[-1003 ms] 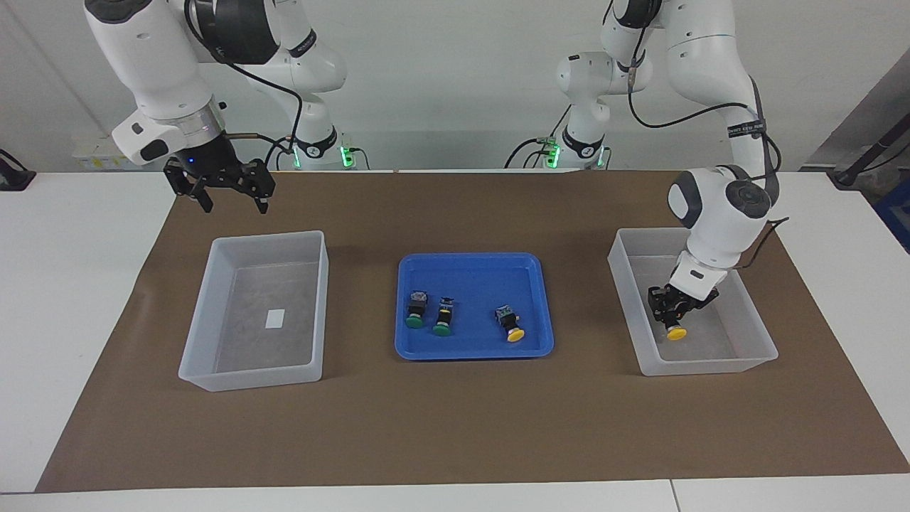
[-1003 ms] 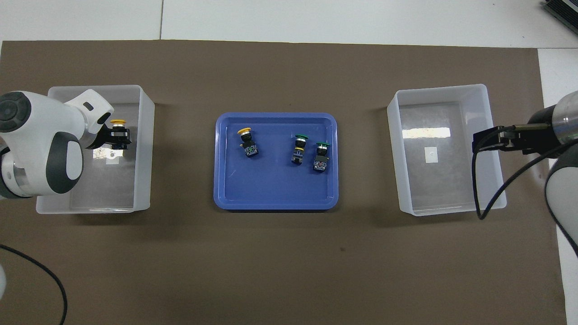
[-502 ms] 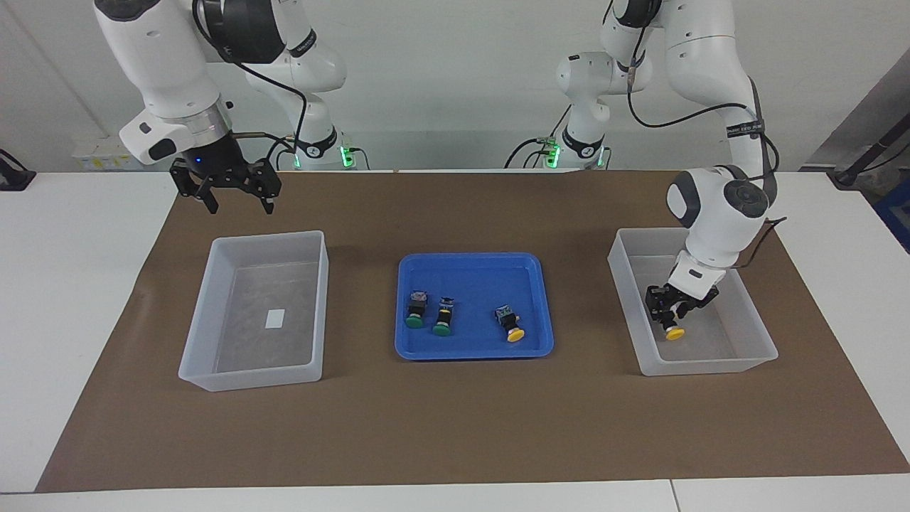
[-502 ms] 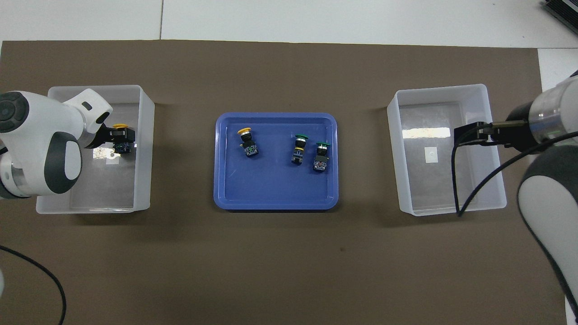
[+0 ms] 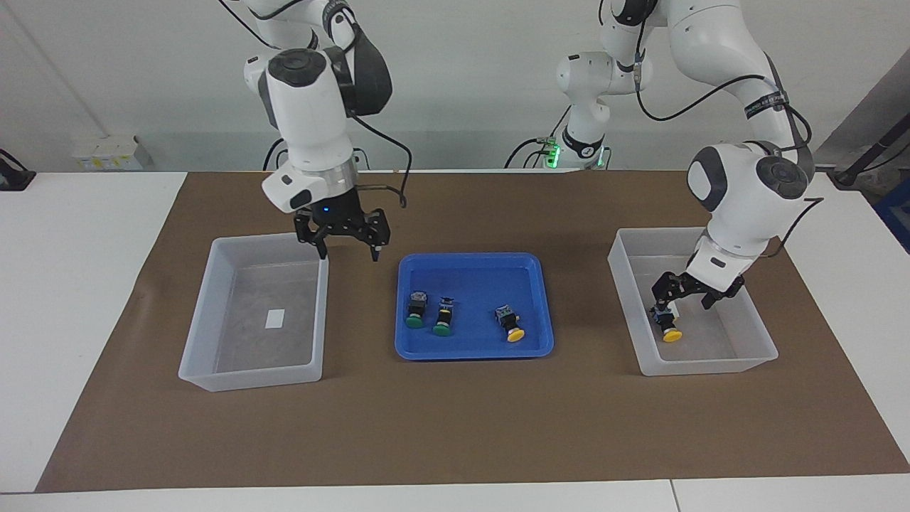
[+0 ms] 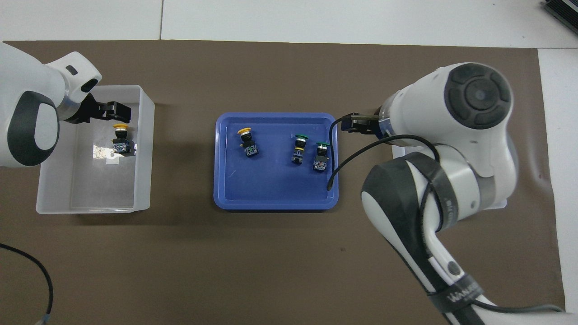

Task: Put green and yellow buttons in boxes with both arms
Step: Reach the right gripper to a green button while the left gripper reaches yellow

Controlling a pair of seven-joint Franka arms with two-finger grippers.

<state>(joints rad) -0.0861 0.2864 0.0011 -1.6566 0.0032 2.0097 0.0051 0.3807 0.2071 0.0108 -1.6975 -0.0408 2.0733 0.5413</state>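
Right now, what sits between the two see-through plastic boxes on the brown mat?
The shallow blue tray, shown in both views. It holds two green-capped buttons and one yellow-capped button.

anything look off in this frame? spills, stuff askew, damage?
Nothing stands out. One yellow button lies inside the box at the left arm's end, under the open left gripper. The other yellow button and both green buttons lie in the blue tray. The other box holds none.

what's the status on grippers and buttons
Left gripper open over box, yellow button dropped inside. Right gripper open, between empty box and tray. Three buttons left.
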